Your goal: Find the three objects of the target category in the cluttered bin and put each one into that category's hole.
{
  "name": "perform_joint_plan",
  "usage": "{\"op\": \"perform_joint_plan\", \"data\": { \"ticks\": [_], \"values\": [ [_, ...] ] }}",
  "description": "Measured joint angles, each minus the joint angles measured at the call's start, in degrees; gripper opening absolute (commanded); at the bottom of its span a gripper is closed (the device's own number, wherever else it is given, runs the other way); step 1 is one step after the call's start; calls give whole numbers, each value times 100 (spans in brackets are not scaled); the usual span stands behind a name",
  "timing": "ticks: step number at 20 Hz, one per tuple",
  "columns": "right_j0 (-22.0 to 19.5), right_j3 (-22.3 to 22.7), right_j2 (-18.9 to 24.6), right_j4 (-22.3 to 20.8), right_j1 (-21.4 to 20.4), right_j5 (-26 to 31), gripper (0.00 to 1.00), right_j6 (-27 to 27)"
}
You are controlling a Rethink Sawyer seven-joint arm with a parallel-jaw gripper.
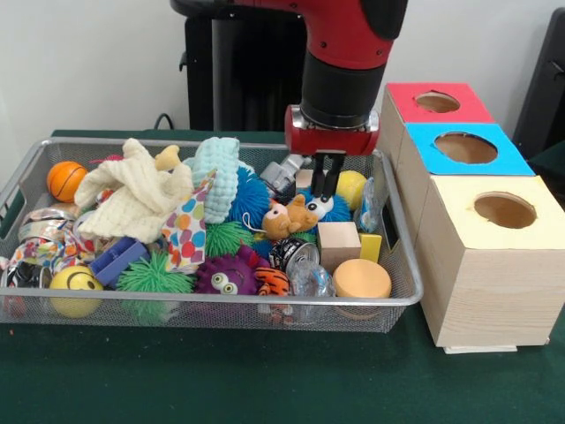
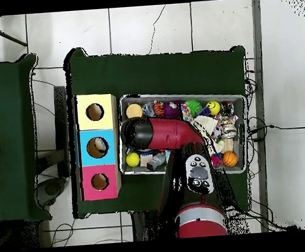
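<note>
**Over the bin's box-side end, gripper low among the toys**

Above the wire bin (image 1: 402, 256), the gripper (image 1: 327, 181) hangs from the red and black arm (image 1: 349, 53) with its two dark fingers (image 1: 318, 174) close together, only a thin gap between them and nothing held. Their tips reach down behind a small brown plush animal (image 1: 290, 218), beside a yellow ball (image 1: 351, 187) and a blue fuzzy toy (image 1: 250, 199).

Nearer the front rim lie a plain wooden cube (image 1: 339, 244), a round tan disc (image 1: 361, 279), a purple spiky ball with eyes (image 1: 228, 274) and a green spiky ball (image 1: 154, 275). A cream knitted cloth (image 1: 132, 190) lies draped over the other end, near a small orange basketball (image 1: 66, 179).

Beside the bin stand three wooden boxes, touching in a row — the red-topped box (image 1: 439, 102), blue-topped box (image 1: 465, 148) and cream-topped box (image 1: 501, 212), each with a round hole. Seen from overhead, the arm covers the bin's middle.
</note>
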Motion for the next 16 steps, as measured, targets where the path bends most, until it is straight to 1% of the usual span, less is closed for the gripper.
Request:
{"op": "perform_joint_plan", "data": {
  "ticks": [1, 2, 16],
  "values": [
    [-3, -1, 1, 1, 8, -1, 0, 0],
    [-8, -2, 1, 2, 61, -1, 100, 0],
    [-8, -10, -2, 2, 121, -2, 100, 0]
  ]
}}
